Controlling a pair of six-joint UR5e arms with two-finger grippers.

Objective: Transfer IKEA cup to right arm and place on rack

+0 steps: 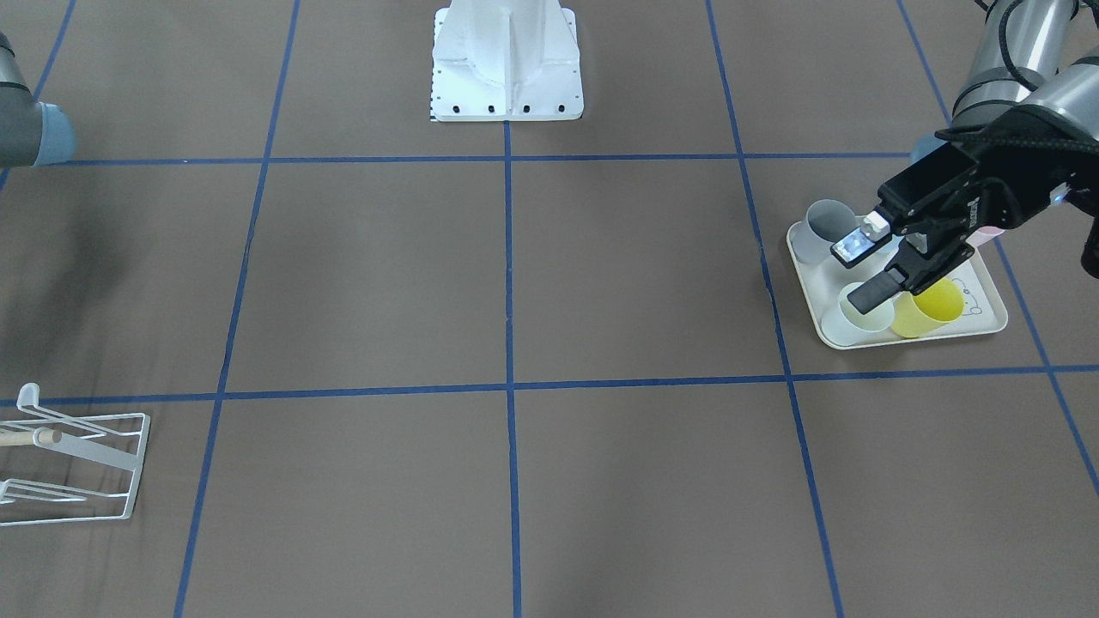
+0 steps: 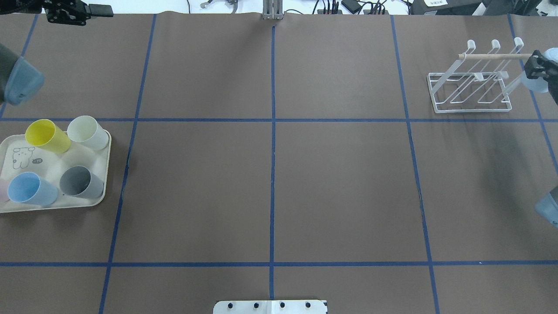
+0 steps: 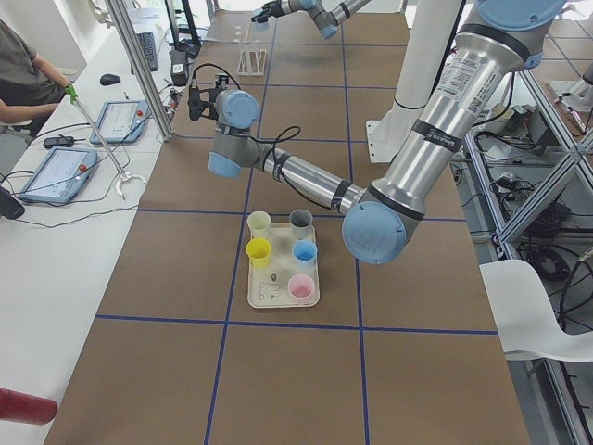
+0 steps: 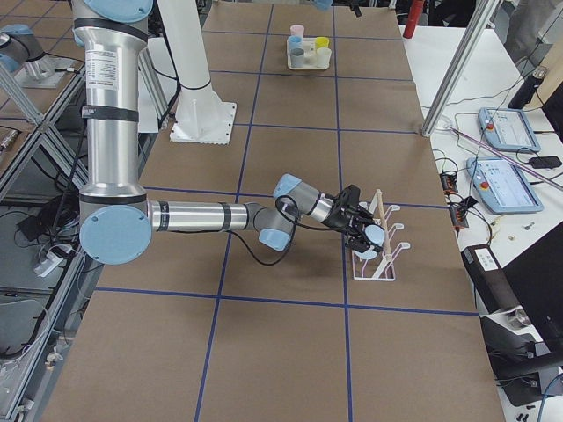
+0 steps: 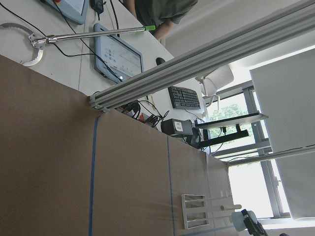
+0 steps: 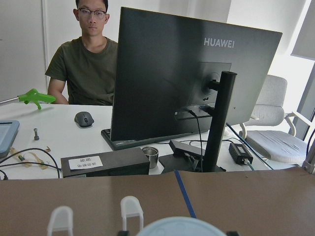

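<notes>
My right gripper is letting go of a pale blue IKEA cup, at the right end of the white wire rack, just past the tip of its wooden peg. The exterior right view shows the same moment, with the right gripper releasing the cup against the rack. In the right wrist view the cup's rim fills the bottom edge, with the rack's white hook ends behind it. My left gripper is open and empty, raised high over the table's left side.
A cream tray with a bear print holds several cups at the left: yellow, white, blue and grey. The robot's white base stands mid-table. A person sits at a desk beyond the rack's edge.
</notes>
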